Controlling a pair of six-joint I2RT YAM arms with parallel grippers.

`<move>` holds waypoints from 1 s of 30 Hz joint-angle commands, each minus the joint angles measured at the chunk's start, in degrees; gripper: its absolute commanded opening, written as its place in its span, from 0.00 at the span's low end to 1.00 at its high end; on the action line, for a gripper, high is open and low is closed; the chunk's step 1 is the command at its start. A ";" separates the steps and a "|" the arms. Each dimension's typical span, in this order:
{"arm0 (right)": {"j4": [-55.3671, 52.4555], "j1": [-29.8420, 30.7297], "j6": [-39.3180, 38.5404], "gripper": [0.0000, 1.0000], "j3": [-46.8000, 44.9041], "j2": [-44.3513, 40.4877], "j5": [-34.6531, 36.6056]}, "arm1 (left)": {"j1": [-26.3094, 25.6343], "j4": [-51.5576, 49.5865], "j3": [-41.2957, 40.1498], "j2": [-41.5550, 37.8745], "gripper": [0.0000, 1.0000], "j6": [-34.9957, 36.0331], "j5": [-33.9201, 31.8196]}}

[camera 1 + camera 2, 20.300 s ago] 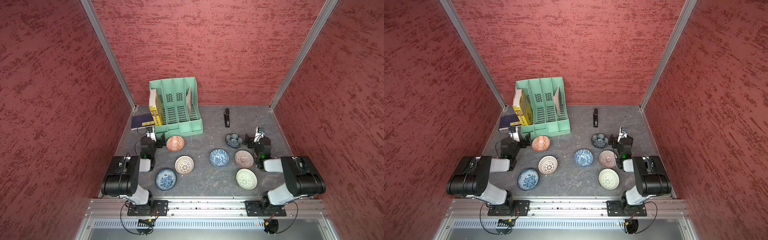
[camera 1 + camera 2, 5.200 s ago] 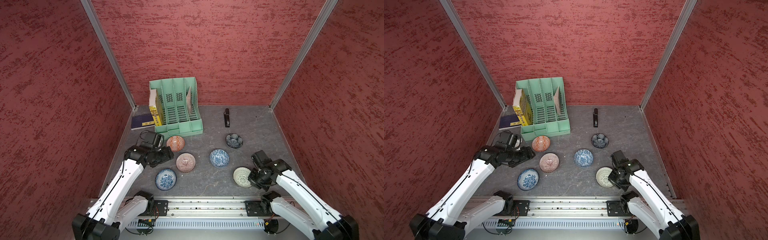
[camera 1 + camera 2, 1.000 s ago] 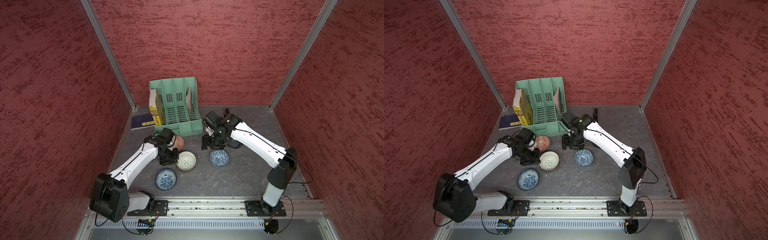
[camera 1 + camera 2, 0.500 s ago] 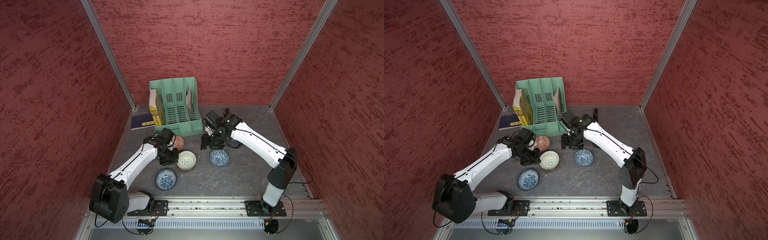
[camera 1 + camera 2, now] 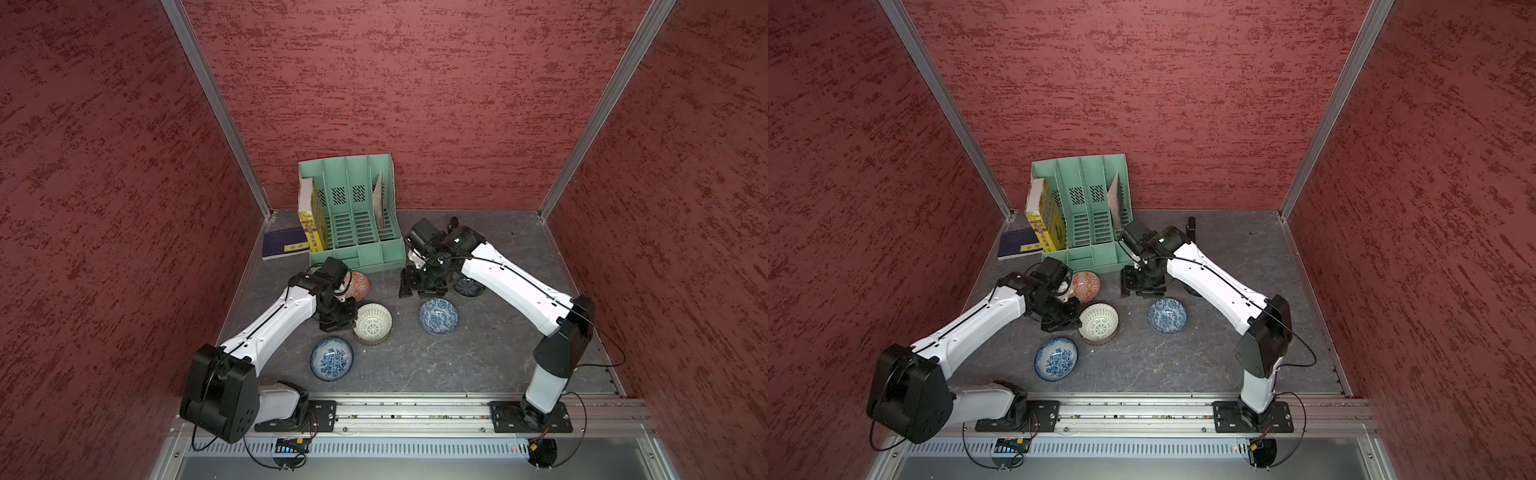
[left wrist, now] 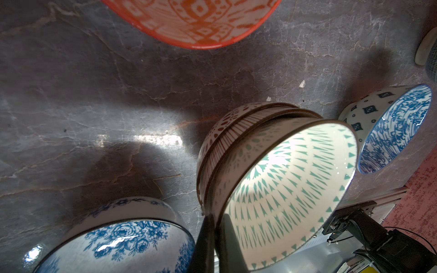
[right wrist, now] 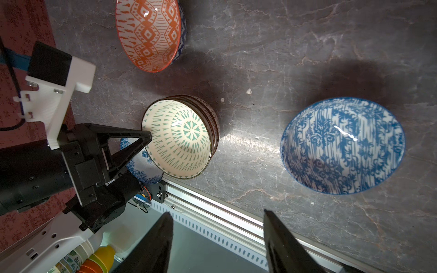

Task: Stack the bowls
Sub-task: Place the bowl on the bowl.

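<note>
Green lattice bowl (image 5: 372, 322) sits nested in the striped bowl (image 6: 227, 139) mid-table. The left gripper (image 6: 214, 227) pinches its rim, likely steadying the stack. The right gripper (image 7: 217, 212) hangs spread and empty near the blue-white bowl (image 7: 343, 145), probably lining up the next pick.

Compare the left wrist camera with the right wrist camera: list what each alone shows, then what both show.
Only the left wrist: the diamond-marked outer wall of the patterned blue bowl and the white outside of the flowered bowl. Only the right wrist: the open right gripper and the white bracket on the left arm. Both: the left gripper shut on the rim of the green bowl, the stack under it, the orange bowl, the dark tabletop.
</note>
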 commanded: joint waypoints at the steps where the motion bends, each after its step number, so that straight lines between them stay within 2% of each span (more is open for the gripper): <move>1: 0.15 -0.19 -0.54 0.64 1.69 1.05 -1.05 | 0.21 1.71 -0.23 0.37 0.00 0.85 2.43; 3: 0.13 -0.19 -0.62 0.64 1.77 0.99 -0.88 | 0.19 1.84 -0.34 0.56 0.01 0.92 2.56; 8: -0.14 -0.21 -0.98 0.64 1.61 0.78 -0.19 | 0.01 1.47 -0.17 1.18 0.18 1.07 2.68; 14: -0.45 -0.67 -1.82 0.64 1.56 0.53 0.57 | 0.03 0.78 0.13 0.01 0.31 0.90 2.04; 20: -1.48 -3.09 -3.28 0.64 1.37 -0.38 2.58 | 0.26 -0.53 1.00 -1.71 0.33 0.73 1.45; 25: -2.27 -9.36 -5.13 0.64 -1.66 -2.59 7.47 | 1.16 -4.16 3.35 -4.84 0.34 1.56 0.37; 30: -0.01 -19.42 -5.94 0.64 -9.26 -4.50 9.85 | 2.33 -5.72 4.87 -8.58 0.36 1.85 0.51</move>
